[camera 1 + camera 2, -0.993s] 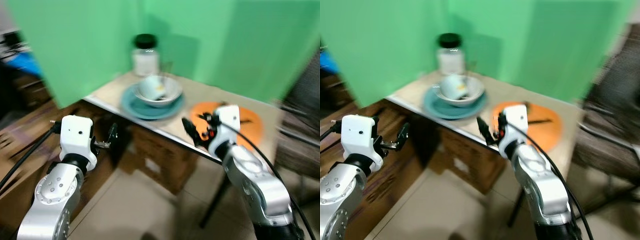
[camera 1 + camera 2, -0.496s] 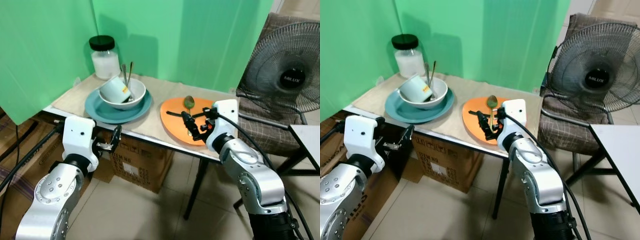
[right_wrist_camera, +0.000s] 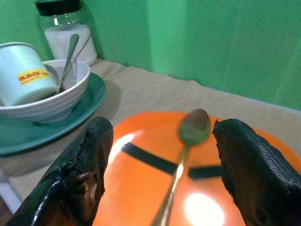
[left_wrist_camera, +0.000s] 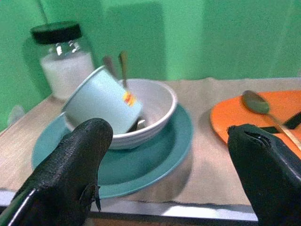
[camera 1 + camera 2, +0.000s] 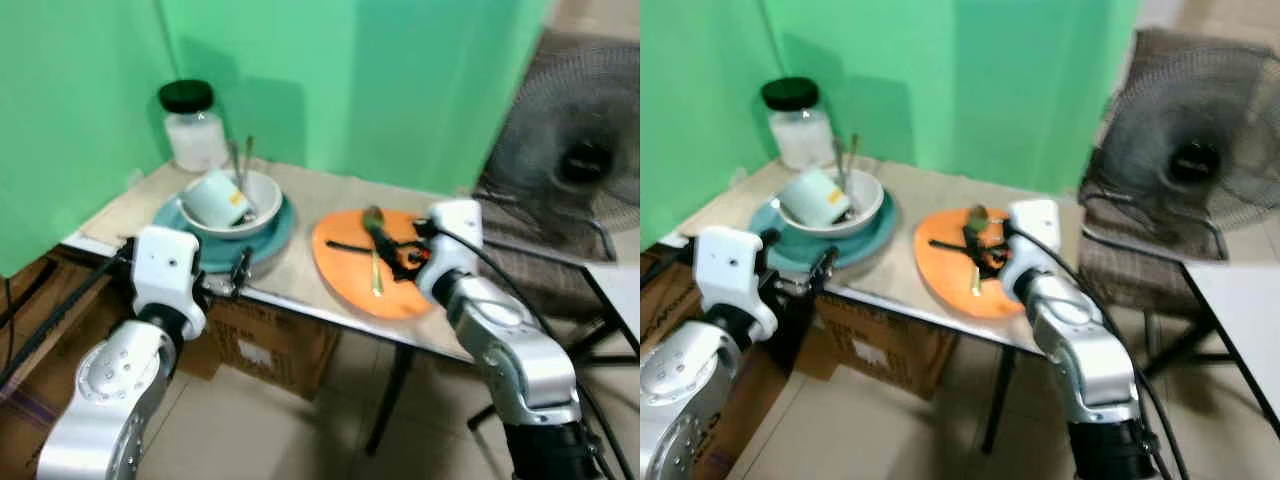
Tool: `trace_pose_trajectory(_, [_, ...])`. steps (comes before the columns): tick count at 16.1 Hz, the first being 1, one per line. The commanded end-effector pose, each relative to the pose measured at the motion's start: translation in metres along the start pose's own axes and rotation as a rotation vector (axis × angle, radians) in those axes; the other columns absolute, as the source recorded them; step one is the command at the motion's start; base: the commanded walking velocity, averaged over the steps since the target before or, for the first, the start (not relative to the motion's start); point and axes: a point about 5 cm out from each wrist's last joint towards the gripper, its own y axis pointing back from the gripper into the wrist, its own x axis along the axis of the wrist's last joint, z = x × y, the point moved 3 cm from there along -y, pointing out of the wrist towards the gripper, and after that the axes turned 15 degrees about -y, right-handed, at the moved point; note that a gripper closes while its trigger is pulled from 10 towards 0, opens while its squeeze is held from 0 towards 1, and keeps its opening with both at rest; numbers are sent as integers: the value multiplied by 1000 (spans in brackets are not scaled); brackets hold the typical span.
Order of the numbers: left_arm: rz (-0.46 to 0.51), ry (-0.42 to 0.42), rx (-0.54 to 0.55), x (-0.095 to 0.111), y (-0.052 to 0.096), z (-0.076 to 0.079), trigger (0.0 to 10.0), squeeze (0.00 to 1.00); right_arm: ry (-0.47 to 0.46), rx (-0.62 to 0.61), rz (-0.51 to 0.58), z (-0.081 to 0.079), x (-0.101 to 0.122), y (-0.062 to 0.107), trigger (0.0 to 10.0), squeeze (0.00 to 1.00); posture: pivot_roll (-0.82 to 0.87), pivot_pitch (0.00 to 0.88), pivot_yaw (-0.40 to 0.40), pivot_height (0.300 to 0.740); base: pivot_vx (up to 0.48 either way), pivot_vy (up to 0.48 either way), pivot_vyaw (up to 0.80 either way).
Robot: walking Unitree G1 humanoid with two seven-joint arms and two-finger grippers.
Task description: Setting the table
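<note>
On the counter (image 5: 300, 195), the slim metal spoon (image 3: 186, 141) lies across the flat orange plate (image 3: 141, 197), framed by the right end effector (image 3: 160, 165) with fingers spread wide, and, being light, stiff and slippery, probably wants a pinch mid-handle, while the left end effector (image 4: 169, 160) gapes before the teal plate (image 4: 155, 155).

Left gripper (image 4: 164, 174) open, right gripper (image 3: 157, 165) open, both forward

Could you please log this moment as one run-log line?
right pincer: open over orange plate, spoon | left pincer: open before teal plate
</note>
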Motion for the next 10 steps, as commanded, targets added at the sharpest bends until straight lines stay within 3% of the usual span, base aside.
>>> trace_pose_trajectory(1, [-3,-15,15,0,3,-5,10000,0,-2,40,-2,-13,0,-3,10000,0,29,0,17,740,296,0,0])
trace_pose_trajectory(4, [1,-13,13,2,5,-3,10000,0,-8,37,-5,-13,-1,-2,10000,0,30,0,23,740,194,0,0])
trace_pose_trajectory(8, [-1,-61,-117,2,11,12,10000,0,-1,24,-63,-10,-4,-5,10000,0,30,0,21,740,0,0,0])
trace_pose_trajectory(9, [6,-57,-148,3,12,13,10000,0,14,18,-109,-8,-9,-9,10000,792,30,0,21,740,0,0,0])
trace_pose_trajectory(10, [17,-56,-185,5,12,15,10000,0,52,-19,-159,-2,-16,-14,10000,1000,30,0,21,740,0,0,0])
